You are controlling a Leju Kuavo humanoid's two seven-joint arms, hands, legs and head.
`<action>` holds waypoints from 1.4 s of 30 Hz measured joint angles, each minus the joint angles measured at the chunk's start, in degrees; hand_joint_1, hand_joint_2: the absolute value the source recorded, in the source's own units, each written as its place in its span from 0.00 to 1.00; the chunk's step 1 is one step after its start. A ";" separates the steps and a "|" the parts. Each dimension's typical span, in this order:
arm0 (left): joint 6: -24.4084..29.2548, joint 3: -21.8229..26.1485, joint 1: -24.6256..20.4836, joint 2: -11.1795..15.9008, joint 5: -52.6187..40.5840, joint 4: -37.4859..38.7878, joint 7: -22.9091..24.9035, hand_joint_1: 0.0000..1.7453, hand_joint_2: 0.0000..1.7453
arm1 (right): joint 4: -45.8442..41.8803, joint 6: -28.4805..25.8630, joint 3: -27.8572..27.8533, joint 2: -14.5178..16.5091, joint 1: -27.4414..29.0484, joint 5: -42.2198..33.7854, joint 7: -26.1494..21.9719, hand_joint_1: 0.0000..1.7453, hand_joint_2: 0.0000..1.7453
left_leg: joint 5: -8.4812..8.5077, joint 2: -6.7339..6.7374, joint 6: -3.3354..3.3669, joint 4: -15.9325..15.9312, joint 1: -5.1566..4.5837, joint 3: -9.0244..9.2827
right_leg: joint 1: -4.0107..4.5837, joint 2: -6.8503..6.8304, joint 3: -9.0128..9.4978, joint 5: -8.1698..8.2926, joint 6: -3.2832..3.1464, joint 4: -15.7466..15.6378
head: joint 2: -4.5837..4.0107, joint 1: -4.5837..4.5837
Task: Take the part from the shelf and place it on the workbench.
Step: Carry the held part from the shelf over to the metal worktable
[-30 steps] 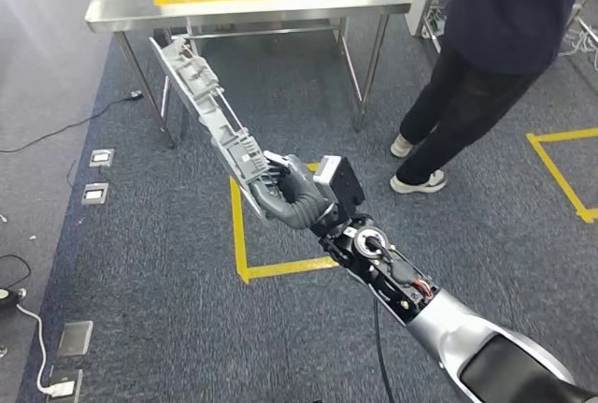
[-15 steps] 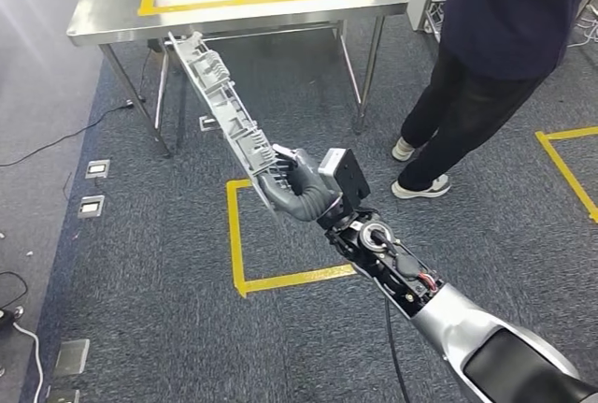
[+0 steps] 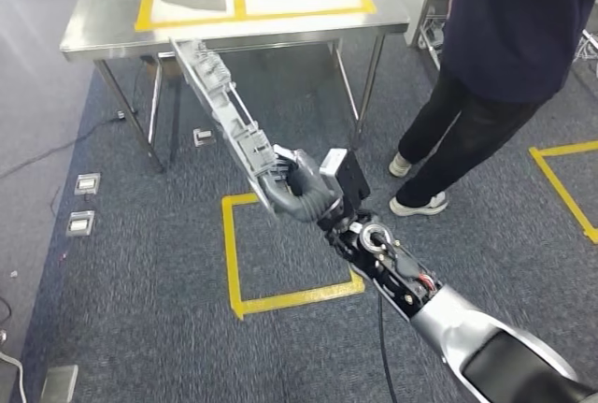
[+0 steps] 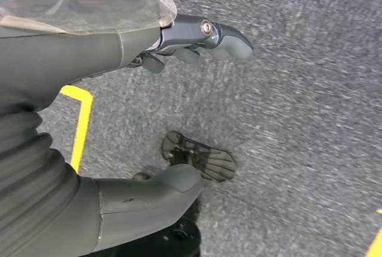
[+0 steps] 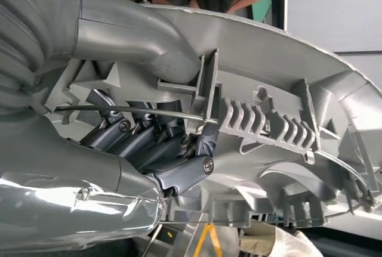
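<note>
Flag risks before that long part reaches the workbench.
1. The right hand grips the grey part at one end, so the long overhang could lever it loose in the fingers.
2. The part's far tip sits low, about level with the workbench edge; it may strike the edge rather than clear it.
3. A person stands close beside the workbench, within likely arm swing.

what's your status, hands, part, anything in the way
Right hand grips long grey part, short of workbench. Left hand open, holding nothing. Person beside workbench.

matt grey ribbed plastic part (image 3: 224, 108), brushed shiny steel workbench (image 3: 106, 24), rough dark carpet floor (image 3: 141, 281).
</note>
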 joint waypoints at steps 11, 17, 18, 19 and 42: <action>-0.05 0.00 -0.04 -0.08 0.56 0.02 -0.21 0.00 1.00 | 0.53 0.61 0.19 -0.10 0.38 -0.85 -0.83 1.00 1.00 | -4.65 -0.32 -2.96 1.25 0.77 4.42 | -0.77 -0.31 1.77 9.44 -1.18 -13.42 | 0.00 0.58; 0.21 -0.01 0.07 -0.18 0.89 0.02 -0.20 0.00 1.00 | 0.98 1.05 0.16 -0.10 0.21 -0.88 -1.56 1.00 1.00 | -9.98 0.08 -3.47 19.24 0.86 -7.72 | -0.44 -0.23 4.24 7.81 -2.51 -14.04 | 0.00 -0.60; 0.23 -0.01 0.16 -0.19 0.92 0.02 -0.20 0.00 1.00 | 1.08 1.09 0.18 -0.10 0.27 -0.88 -1.55 1.00 1.00 | -9.75 0.08 -3.32 19.09 0.82 -8.64 | -0.28 -0.16 4.85 7.32 -2.56 -14.04 | 0.00 -0.68; 0.25 0.00 0.22 -0.20 0.93 0.02 -0.20 0.00 1.00 | 1.19 1.09 0.20 -0.10 0.33 -0.88 -1.52 1.00 1.00 | -8.22 0.08 -3.05 16.86 0.72 -8.51 | -0.12 -0.09 5.55 6.80 -2.58 -14.05 | 0.00 -0.78; 0.19 -0.92 -0.55 -0.05 0.32 0.02 0.41 0.00 1.00 | 1.96 0.58 -0.19 -0.68 -0.01 -0.83 -1.85 1.00 1.00 | -5.00 -0.31 -2.13 1.61 -0.19 4.35 | -0.56 -0.20 1.67 9.44 -1.46 -13.31 | 0.00 0.31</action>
